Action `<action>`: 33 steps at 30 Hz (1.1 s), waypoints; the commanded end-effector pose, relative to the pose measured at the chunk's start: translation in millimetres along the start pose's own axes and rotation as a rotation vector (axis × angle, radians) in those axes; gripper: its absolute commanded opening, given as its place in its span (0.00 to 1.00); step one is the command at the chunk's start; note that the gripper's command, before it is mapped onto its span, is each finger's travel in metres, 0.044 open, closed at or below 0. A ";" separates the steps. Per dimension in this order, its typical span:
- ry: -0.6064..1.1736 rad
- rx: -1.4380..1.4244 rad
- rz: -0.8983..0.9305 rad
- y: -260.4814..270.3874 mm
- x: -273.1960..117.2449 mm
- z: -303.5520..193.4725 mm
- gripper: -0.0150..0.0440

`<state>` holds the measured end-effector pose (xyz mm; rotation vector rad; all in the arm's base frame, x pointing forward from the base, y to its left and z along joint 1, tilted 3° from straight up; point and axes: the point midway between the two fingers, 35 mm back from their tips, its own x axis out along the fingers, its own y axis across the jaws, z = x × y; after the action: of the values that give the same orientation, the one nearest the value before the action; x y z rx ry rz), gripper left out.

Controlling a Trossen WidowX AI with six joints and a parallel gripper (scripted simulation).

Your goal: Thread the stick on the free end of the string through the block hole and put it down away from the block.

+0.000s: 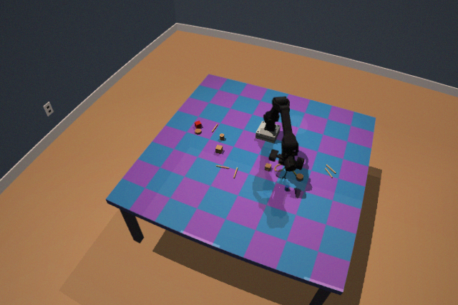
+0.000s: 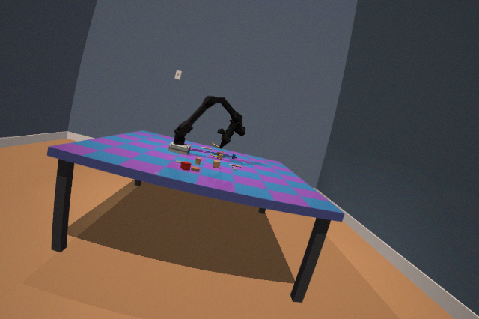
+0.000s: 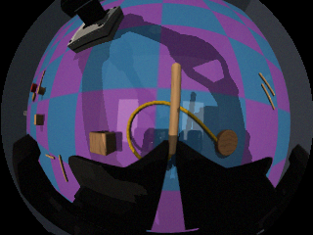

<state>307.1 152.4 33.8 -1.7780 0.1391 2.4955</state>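
Stick gripped in tool, its lower end hidden.

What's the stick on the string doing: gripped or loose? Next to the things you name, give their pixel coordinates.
Gripped: the stick point(image 3: 175, 95) sits between the shut jaws, most of it sticking out.

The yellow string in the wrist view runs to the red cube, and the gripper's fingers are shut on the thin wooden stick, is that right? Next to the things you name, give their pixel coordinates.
Not quite: the wrist view shows the yellow string point(image 3: 130, 122) running to the round wooden button point(image 3: 227, 142), not a red cube. The gripper's point(image 3: 172, 147) fingers are indeed shut on the thin wooden stick point(image 3: 175, 98).
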 end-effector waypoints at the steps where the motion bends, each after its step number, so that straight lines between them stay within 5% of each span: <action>1: 0.000 0.008 0.000 0.4 0.1 0.3 0.25; 33: 0.057 0.017 -0.017 4.6 -12.1 -34.0 0.25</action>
<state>336.5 144.9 32.7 -1.8160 0.1518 2.4355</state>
